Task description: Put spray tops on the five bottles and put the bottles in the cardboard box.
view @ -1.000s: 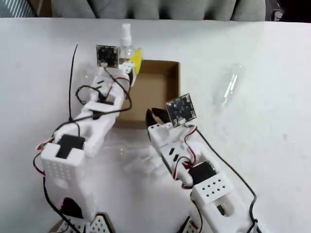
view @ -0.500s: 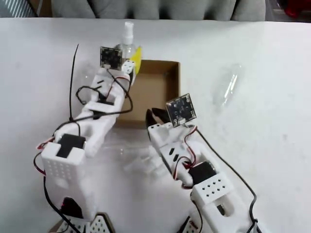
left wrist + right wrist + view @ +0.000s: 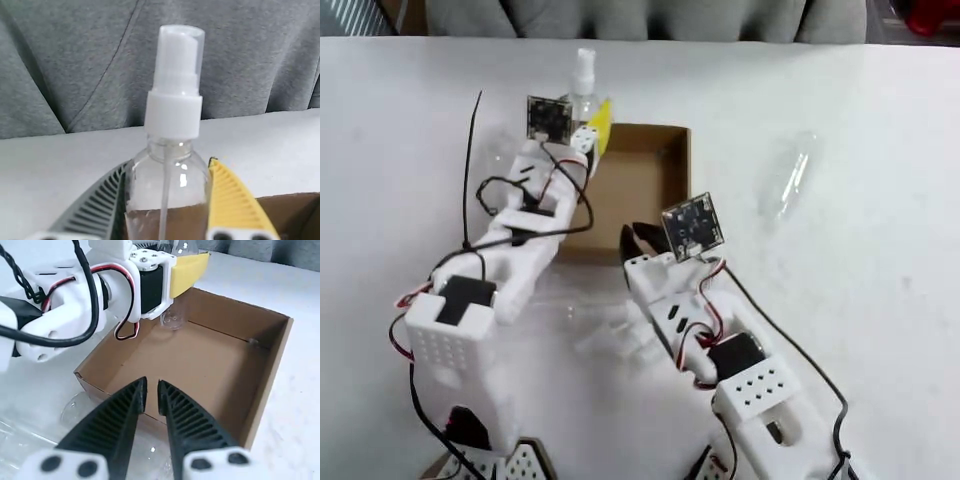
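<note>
Bottle (image 3: 167, 200) is upright in the L gripper (image 3: 169, 167), clamped btwn the grey finger (image 3: 100, 210) and yellow finger (image 3: 232, 205) on its clear body, just under the shoulder. Spray top (image 3: 175, 85) is on: white, w/ a clear cap over the nozzle and a dip tube running down inside. Grey cloth (image 3: 75, 65) hangs behind the table (image 3: 50, 160) edge.

High view: bottle (image 3: 582, 95) stands at the back-left corner of the box (image 3: 640, 190), spray top (image 3: 581, 62) pointing up. L gripper (image 3: 588, 125) is closed around it, yellow finger (image 3: 601, 125) on the box side. Box is brown, open-topped, mid-table, btwn the two arms.

R wrist view: bottle (image 3: 172, 317) base hangs at the box (image 3: 215, 365) corner, under the yellow finger (image 3: 187, 270). Can't tell if it touches the box floor or rim. L arm (image 3: 75, 310) lies alongside the box wall.

R gripper (image 3: 151, 385) is at the near wall of the box, black fingers drawn almost together w/ a thin slit btwn them, nothing held. In the high view the R gripper (image 3: 635, 240) sits just at the box's front edge.

Loose bottle (image 3: 788, 185), clear, lies on its side on the table (image 3: 880, 120) right of the box, well apart from it. More clear bottles (image 3: 610, 335), hard to make out, lie in front of the box btwn the arms.
</note>
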Controlling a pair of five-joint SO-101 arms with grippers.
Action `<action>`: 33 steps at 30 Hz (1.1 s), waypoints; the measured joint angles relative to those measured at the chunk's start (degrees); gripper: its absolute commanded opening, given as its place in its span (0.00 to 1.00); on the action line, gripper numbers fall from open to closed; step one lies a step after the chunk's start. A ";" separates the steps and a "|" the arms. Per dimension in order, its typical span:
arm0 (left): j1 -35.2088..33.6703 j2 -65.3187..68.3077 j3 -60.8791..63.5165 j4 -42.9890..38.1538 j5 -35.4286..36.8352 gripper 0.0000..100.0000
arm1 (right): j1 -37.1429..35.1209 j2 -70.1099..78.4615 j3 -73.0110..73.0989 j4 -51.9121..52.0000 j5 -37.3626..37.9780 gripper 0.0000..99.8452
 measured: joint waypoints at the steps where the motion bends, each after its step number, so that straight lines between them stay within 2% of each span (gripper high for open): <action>1: 0.00 0.00 0.00 0.00 0.53 0.20 | 0.00 0.00 0.00 0.00 0.00 0.02; 9: -1.14 0.62 -0.53 5.01 3.52 0.20 | 0.00 0.00 0.00 0.00 0.00 0.02; 22: -1.49 5.10 -4.84 5.01 3.78 0.20 | 0.00 0.00 0.00 0.00 0.00 0.02; 28: -1.76 5.10 -4.84 5.01 3.52 0.32 | 0.00 0.00 0.00 0.00 0.00 0.02; 33: -1.49 5.27 -4.75 5.10 3.52 0.34 | 1.14 0.00 0.00 0.00 0.00 0.02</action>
